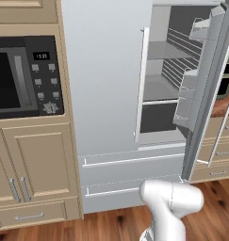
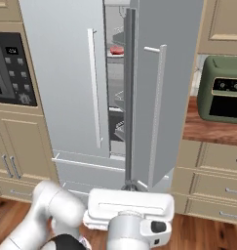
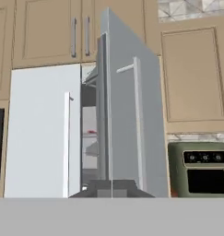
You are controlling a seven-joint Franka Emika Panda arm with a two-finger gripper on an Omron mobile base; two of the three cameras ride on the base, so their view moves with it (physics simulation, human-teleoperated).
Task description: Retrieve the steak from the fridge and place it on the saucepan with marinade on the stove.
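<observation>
The fridge (image 1: 106, 75) stands straight ahead, its left door closed and its right door (image 2: 159, 97) swung open towards me. Through the gap, the steak (image 2: 117, 49) shows as a small red slab on an upper shelf. Grey shelves (image 1: 160, 87) and door bins (image 1: 189, 101) show inside. My gripper (image 3: 111, 188) is shut and empty; it is low, well in front of the fridge, and faces the open gap. The saucepan with marinade and the stove are out of view.
A black built-in microwave (image 1: 21, 77) sits in beige cabinets left of the fridge. A green toaster oven (image 2: 221, 95) stands on a wooden counter (image 2: 212, 129) to the right. The open door juts out in front of that counter's drawers (image 2: 212, 188).
</observation>
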